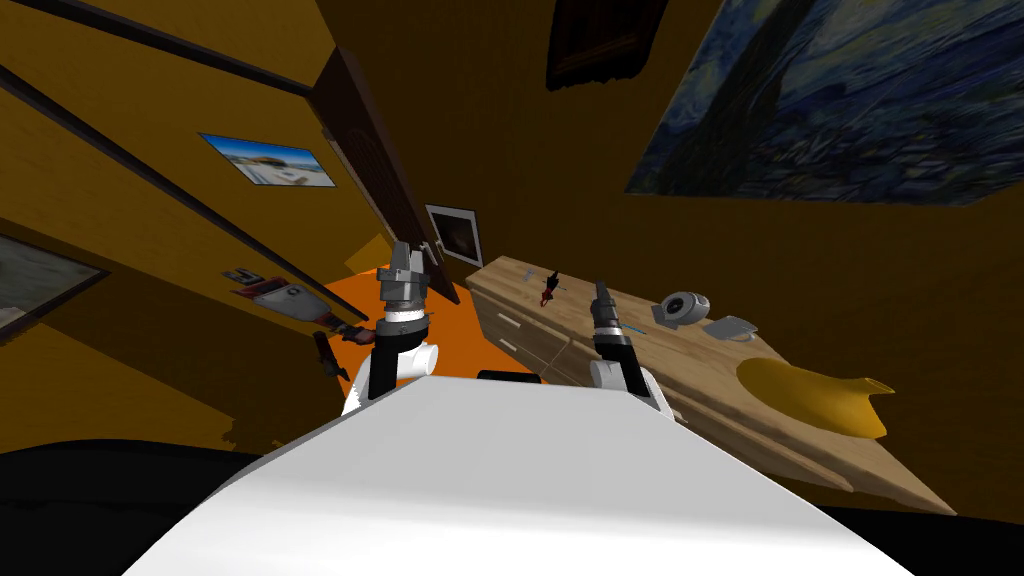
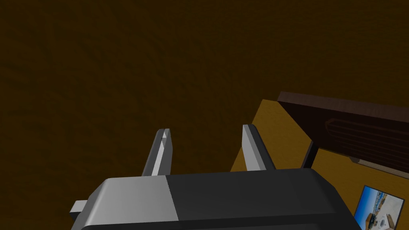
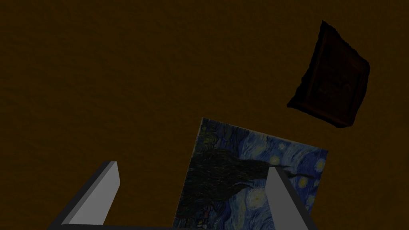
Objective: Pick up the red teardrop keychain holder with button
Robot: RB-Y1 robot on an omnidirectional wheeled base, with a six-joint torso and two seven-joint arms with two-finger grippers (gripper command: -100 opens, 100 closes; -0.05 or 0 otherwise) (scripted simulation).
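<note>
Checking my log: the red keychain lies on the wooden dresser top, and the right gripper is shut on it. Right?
No: the right gripper is open, as the right wrist view shows. The red keychain does lie on the wooden dresser top.

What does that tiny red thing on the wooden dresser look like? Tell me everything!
The keychain holder looks very small in the head view: a red body with dark, nearly black bits sticking up from it. Its exact shape and its button are too small to tell. It lies on the light wooden dresser top, toward the far end. Only the dresser touches it; the right gripper is close by but apart from it.
</note>
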